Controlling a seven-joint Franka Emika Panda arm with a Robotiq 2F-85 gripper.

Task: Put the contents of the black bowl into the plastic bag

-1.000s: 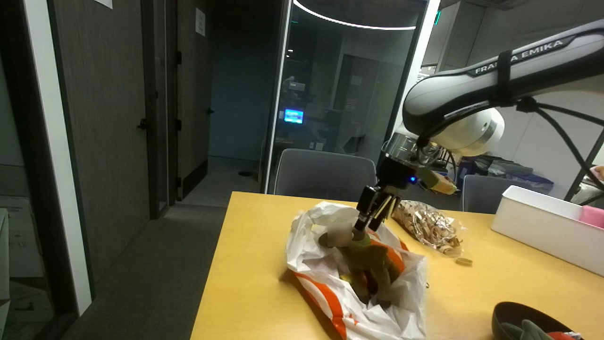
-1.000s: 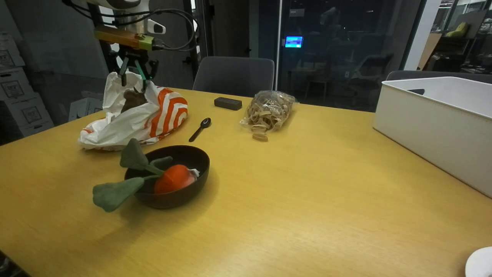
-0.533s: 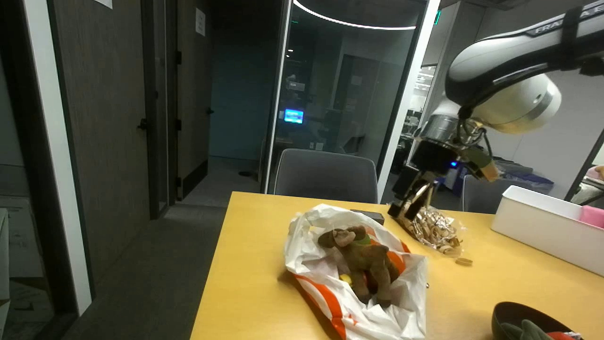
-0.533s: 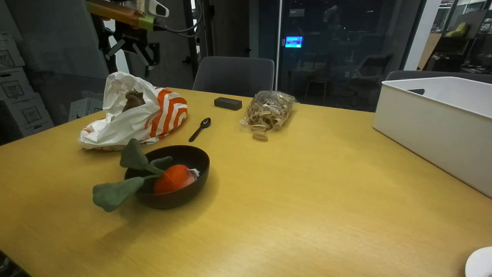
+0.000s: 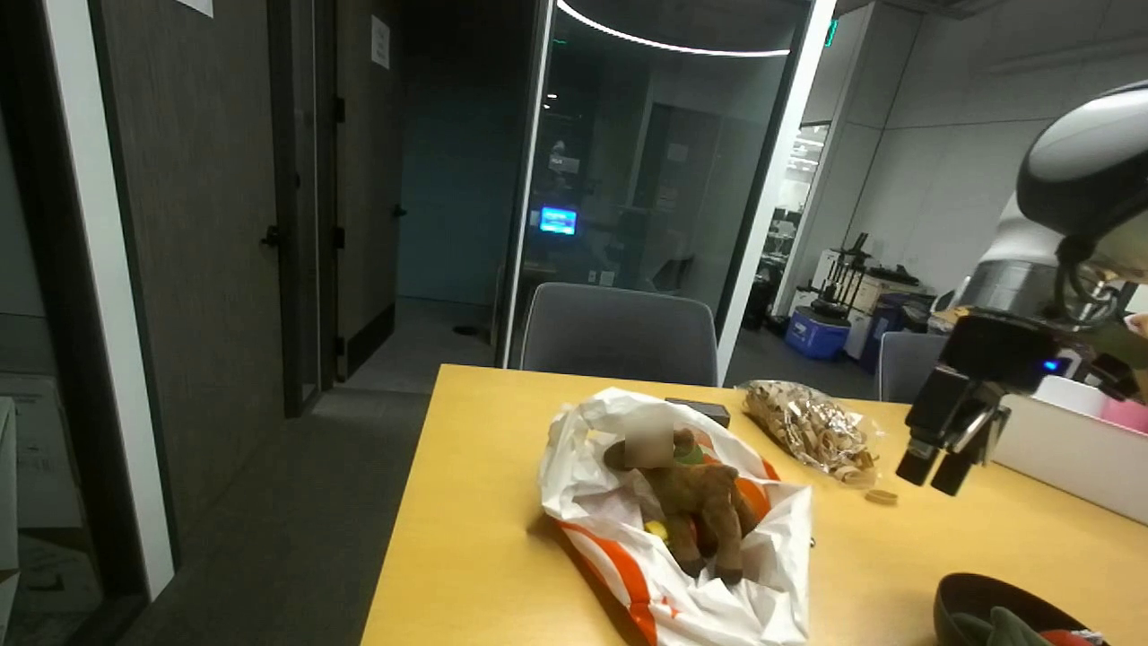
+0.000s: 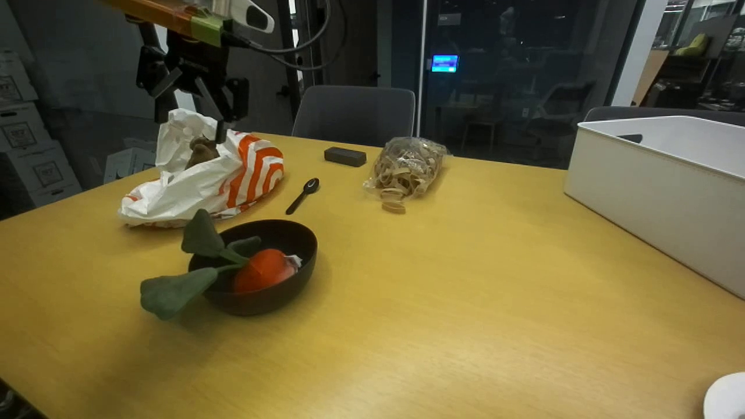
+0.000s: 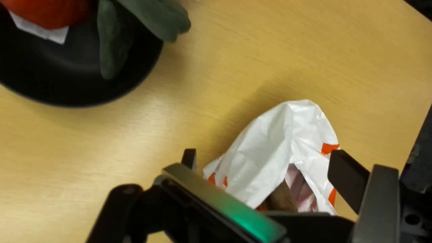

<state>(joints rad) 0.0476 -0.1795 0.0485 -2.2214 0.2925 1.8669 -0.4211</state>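
Observation:
The black bowl (image 6: pixel 256 304) holds a red-orange plush vegetable (image 6: pixel 262 270) whose green leaves hang over its rim. The bowl also shows in the wrist view (image 7: pixel 77 82) at the upper left and is cut off in an exterior view (image 5: pixel 987 592). The white and orange plastic bag (image 5: pixel 773 574) lies open on its side; a brown plush animal (image 5: pixel 695 493) is inside, with something yellow. The bag also shows in the wrist view (image 7: pixel 263 145), between and beyond the fingertips. My gripper (image 5: pixel 933 474) is open and empty above the table, between bag and bowl.
A black spoon (image 6: pixel 304 195), a dark block (image 6: pixel 345 156) and a clear bag of brown rings (image 6: pixel 410 166) lie past the bowl. A white bin (image 6: pixel 652 203) stands at the table's far side. A white round thing (image 6: pixel 727 398) is cut off at a corner.
My gripper has moved away from over the bag and the plush animal toward the bowl's side, rising first and then dropping a little. Bag and bowl have not visibly moved.

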